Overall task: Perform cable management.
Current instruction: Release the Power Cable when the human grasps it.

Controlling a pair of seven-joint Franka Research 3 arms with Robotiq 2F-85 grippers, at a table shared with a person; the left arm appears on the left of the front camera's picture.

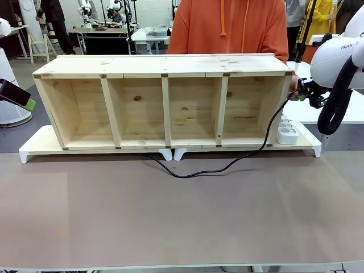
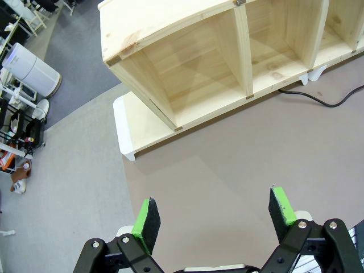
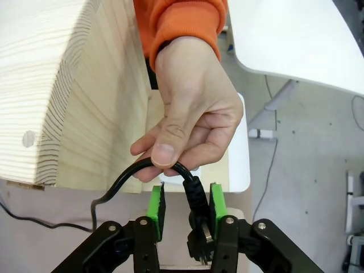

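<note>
The right end effector stands parted around the cable plug end, pointing down between its pads, while the person's hand pinches the cord just above.

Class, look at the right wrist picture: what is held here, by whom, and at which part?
The person's hand pinches the cable just behind its plug, between the opened right gripper's pads.

Front camera faces the shelf across the table; left wrist camera overlooks its end.
</note>
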